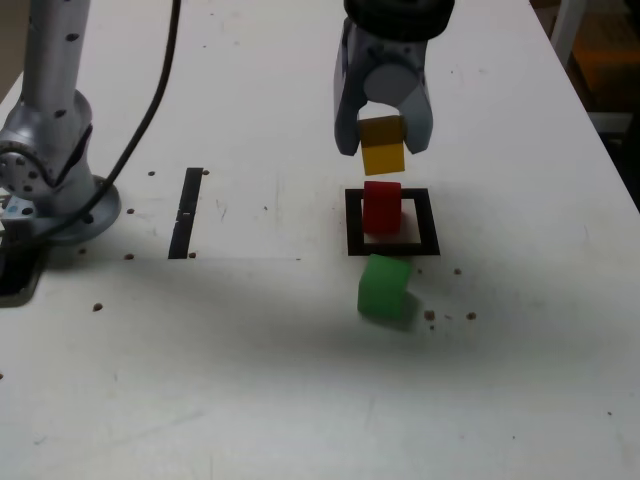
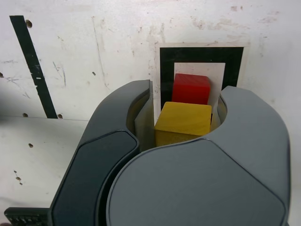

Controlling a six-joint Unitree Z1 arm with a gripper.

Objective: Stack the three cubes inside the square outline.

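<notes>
Yellow, solid and small, the yellow cube (image 1: 383, 146) hangs clamped between the jaws of the grey gripper (image 1: 385, 135) in the upper middle of the exterior view, clear of everything below it. It is carried directly over the small red cube (image 1: 381, 206), which stands upright within the thick black square outline (image 1: 353, 222) with its white interior; the wrist view shows the same, the yellow cube (image 2: 183, 123) pinched between the two dark jaws and the red cube (image 2: 190, 88) just past it inside the black border (image 2: 202, 54). Holding the yellow block high and roughly in line with the red one looks like preparation for setting it on top, so the second layer of the stack seems to be the step in hand. A small green cube (image 1: 385, 287) rests on the white table (image 1: 250, 380) just below the outline in the exterior view, outside the border and slightly tilted or turned, apparently waiting its turn. A thin black strip (image 1: 186, 212) lies well apart at the exterior view's left, beyond it the arm's silver base (image 1: 50, 160) with a black cable (image 1: 150, 110) trailing. Dark specks dot the table. Nothing stands between the held cube and the red one; the green block sits near enough that a wide descent might brush it.
</notes>
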